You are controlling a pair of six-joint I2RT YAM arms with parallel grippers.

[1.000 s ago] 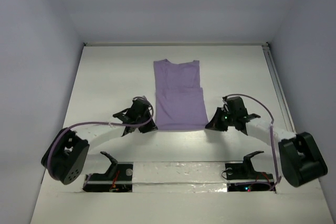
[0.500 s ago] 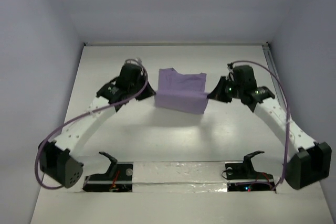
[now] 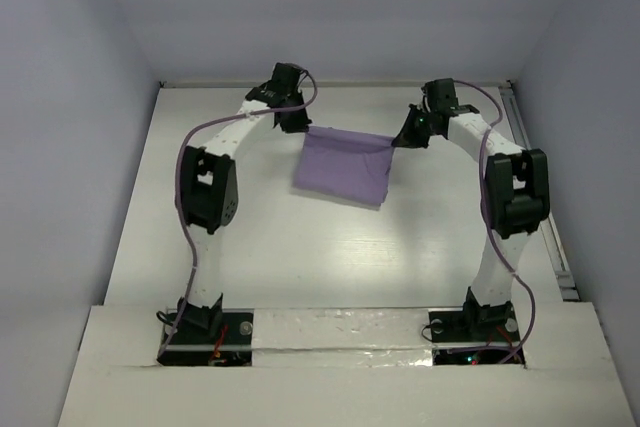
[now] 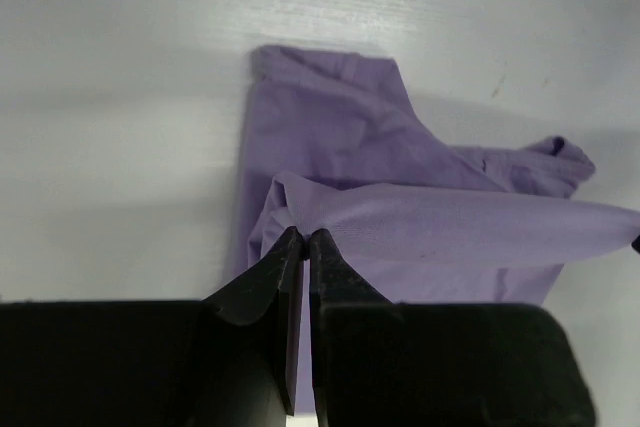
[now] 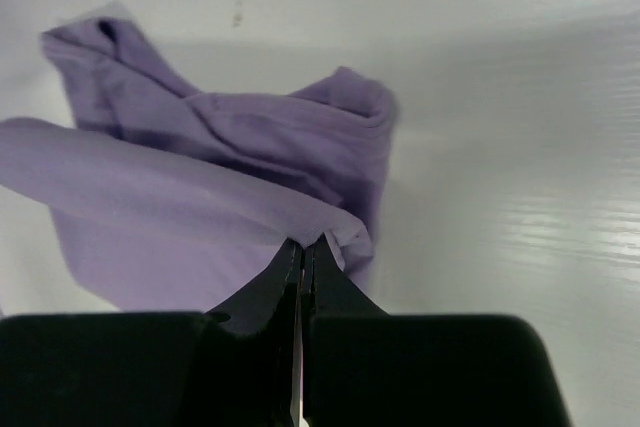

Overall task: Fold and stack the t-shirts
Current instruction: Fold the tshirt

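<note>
The lavender t-shirt (image 3: pixel 343 164) hangs folded between my two grippers near the back of the table, its raised edge stretched taut and the rest draping down toward the tabletop. My left gripper (image 3: pixel 303 127) is shut on the shirt's left corner; its wrist view has the fabric (image 4: pixel 420 217) pinched at the fingertips (image 4: pixel 305 237). On the other side my right gripper (image 3: pixel 397 140) is shut on the right corner, cloth (image 5: pixel 180 207) bunched at its tips (image 5: pixel 303 244). Both arms reach far forward, high over the table.
White walls close the table (image 3: pixel 220 237) in on the left, right and back. A rail (image 3: pixel 530 167) runs along the right edge. The arm bases (image 3: pixel 210 332) sit on the near strip.
Both grippers have carried the shirt's near hem up and toward the back wall, folding the shirt over itself. The arms have stretched out from low near the front to high and far.
</note>
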